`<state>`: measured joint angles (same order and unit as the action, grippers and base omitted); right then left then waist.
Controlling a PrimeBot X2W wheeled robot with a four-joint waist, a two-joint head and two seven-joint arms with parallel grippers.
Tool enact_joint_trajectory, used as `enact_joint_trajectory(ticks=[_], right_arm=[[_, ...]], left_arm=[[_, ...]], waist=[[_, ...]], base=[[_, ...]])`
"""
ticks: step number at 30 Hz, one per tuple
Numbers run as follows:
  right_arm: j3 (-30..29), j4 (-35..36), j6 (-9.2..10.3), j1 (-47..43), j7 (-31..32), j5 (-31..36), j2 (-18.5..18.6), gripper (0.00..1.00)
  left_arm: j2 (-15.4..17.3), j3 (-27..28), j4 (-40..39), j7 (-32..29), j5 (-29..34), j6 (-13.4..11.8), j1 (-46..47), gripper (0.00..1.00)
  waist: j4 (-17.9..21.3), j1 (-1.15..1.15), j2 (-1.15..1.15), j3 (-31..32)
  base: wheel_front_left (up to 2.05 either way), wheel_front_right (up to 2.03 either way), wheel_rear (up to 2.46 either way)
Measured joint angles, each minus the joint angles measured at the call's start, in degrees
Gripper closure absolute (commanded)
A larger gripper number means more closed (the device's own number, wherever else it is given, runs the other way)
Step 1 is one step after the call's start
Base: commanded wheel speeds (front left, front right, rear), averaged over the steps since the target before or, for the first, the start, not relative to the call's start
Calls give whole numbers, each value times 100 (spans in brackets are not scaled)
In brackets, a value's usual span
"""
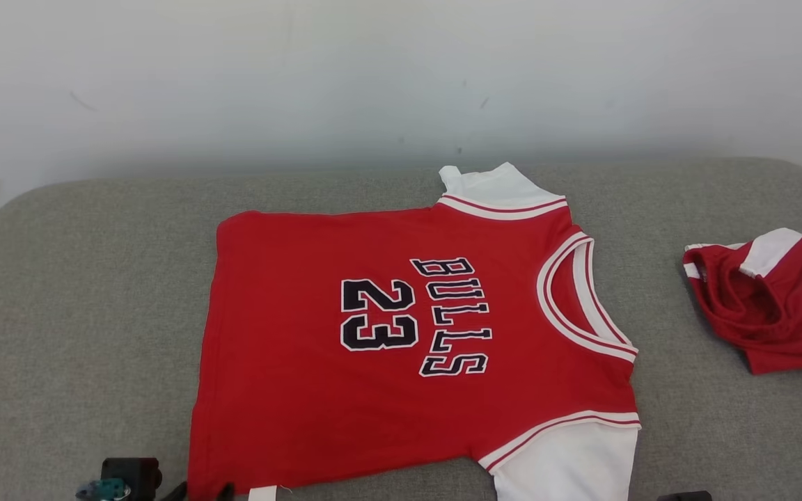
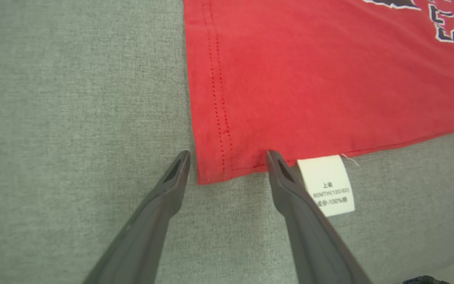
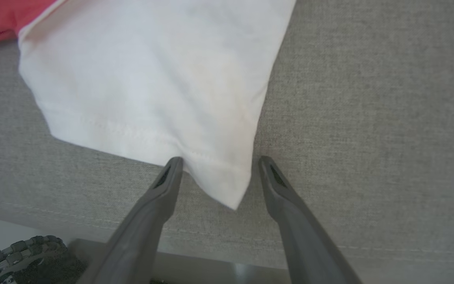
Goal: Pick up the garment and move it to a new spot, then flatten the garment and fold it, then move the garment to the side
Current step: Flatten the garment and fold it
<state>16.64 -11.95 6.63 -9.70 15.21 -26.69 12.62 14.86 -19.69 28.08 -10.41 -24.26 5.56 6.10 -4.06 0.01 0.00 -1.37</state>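
My left gripper [image 2: 228, 154] is released: its two dark fingers stand spread apart with nothing clamped between them. They straddle the hem corner of the jersey [image 2: 309, 79]; one fingertip rests over bare upholstery just beside the side edge, the other sits at the bottom edge, next to the white care label [image 2: 327, 185] that sticks out from under the cloth. Whether either tip touches the fabric cannot be determined. My right gripper [image 3: 221, 159] is likewise released, fingers wide, grasping nothing. The corner of the white sleeve [image 3: 152, 79] lies between its fingers, and one fingertip overlaps the stitched sleeve hem. In the head view the jersey is spread flat, print side up, near the middle of the grey cushion [image 1: 81, 313]: hem toward my left, neck opening toward my right, one white sleeve at the far edge and the other at the near edge. The lettering BULLS and the number 23 read sideways from my position. A second red and white garment [image 1: 777, 306] lies bunched at my right end of the cushion, well apart from the jersey. A pale wall [image 1: 373, 69] stands behind the cushion.
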Motion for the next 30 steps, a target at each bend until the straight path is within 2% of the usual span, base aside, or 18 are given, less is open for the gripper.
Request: enact_joint_trajectory(ticks=[1,2,4,11,16,21,26,30], right_arm=[[16,-14,1,15,5,10,-10,51],[18,-42,11,48,32,9,-18,100],[18,-67,18,88,48,10,-18,100],[4,-103,16,118,68,-2,-82,100],[-172,-30,-20,111,34,-297,-187,100],[-459,564,-163,55,-137,-547,-87,100],[-623,1010,-211,-78,-167,-579,118,100],[-687,1228,-259,-169,-151,-760,116,100]], left_arm=[[-22,14,53,1,-23,0,29,0],[-47,20,118,-19,-113,0,50,51],[-47,-26,246,-66,-148,2,115,100],[-49,-32,475,-43,-149,54,196,100],[-48,15,538,69,-205,57,227,100],[19,76,394,259,-210,57,114,100],[90,45,232,354,-167,57,19,100],[104,30,58,398,-162,57,-1,100]], waist=[[7,0,0,-8],[15,0,0,-16],[22,0,0,-26],[31,0,0,-12],[27,0,0,77],[29,0,0,198],[34,0,0,275],[29,-1,0,350]], base=[[0,0,0],[0,0,0],[0,0,0],[0,0,0],[0,0,0],[0,0,0],[0,0,0],[0,0,0]])
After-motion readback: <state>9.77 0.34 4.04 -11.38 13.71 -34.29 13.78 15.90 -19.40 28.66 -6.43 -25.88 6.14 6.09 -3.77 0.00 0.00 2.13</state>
